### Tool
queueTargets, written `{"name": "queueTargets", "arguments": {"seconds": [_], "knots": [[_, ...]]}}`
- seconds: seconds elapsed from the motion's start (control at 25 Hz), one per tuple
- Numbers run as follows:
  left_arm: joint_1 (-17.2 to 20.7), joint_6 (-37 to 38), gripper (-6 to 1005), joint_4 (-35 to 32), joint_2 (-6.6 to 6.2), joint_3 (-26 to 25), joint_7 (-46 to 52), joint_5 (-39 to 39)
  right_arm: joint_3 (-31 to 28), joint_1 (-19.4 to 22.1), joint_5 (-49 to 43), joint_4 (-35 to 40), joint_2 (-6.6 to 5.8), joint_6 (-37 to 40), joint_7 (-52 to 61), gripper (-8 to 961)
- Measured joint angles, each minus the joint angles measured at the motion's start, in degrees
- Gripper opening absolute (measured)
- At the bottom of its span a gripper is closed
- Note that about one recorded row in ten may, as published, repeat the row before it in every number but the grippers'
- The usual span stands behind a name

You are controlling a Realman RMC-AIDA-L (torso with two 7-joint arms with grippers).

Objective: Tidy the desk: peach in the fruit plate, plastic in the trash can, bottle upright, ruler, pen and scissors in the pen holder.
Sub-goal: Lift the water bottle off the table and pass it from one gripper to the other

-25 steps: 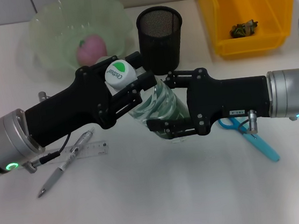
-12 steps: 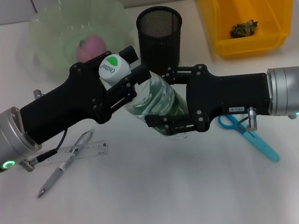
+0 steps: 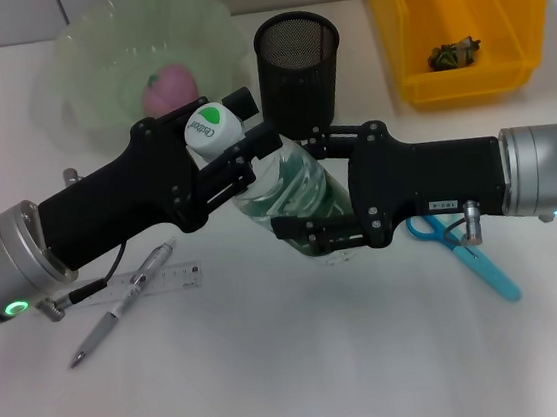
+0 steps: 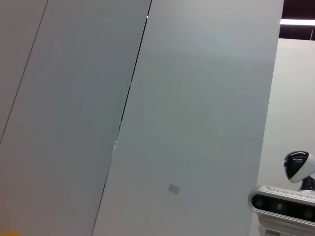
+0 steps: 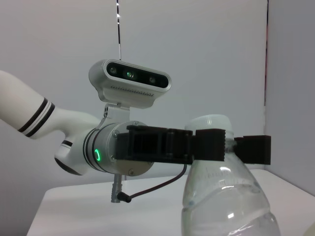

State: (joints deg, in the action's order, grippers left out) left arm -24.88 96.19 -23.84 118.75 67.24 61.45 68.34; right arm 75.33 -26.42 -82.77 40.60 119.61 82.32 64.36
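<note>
Clear water bottle (image 3: 281,190) with green swirls and a white cap marked green. Pink peach (image 3: 170,87) in a pale green translucent fruit plate (image 3: 82,70). Black mesh pen holder (image 3: 299,70). Yellow bin (image 3: 461,22). Blue-handled scissors (image 3: 465,253). White counter (image 3: 307,366).

On your worktop (image 3: 307,366), the fruit plate (image 3: 90,59) sits at the back-left corner with the peach (image 3: 166,88) in it. The pen holder (image 3: 298,60) stands mid-back, the bin (image 3: 458,17) back-right. The ruler (image 3: 171,278) and pen (image 3: 119,309) lie front-left, the scissors (image 3: 470,252) right, the bottle (image 3: 281,186) tilted centrally between both claws.
</note>
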Motion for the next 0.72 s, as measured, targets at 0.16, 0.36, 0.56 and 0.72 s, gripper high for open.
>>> {"name": "queueTargets", "arguments": {"seconds": [0.16, 0.36, 0.56, 0.72], "knots": [[0.01, 0.22, 434, 0.02, -0.02, 0.00, 0.01, 0.04, 0.00, -0.03, 0.00, -0.04, 0.00, 0.12, 0.28, 750], [0.19, 0.49, 434, 0.02, -0.02, 0.00, 0.03, 0.08, -0.01, 0.01, 0.01, -0.08, 0.01, 0.31, 0.55, 749], [0.48, 0.56, 435, 0.03, -0.02, 0.00, 0.07, 0.17, -0.15, 0.59, 0.04, 0.03, -0.02, 0.65, 0.70, 748], [0.50, 0.74, 435, 0.03, -0.02, 0.02, 0.07, 0.19, -0.04, 0.60, -0.26, 0.31, -0.10, 0.88, 1.89, 757]]}}
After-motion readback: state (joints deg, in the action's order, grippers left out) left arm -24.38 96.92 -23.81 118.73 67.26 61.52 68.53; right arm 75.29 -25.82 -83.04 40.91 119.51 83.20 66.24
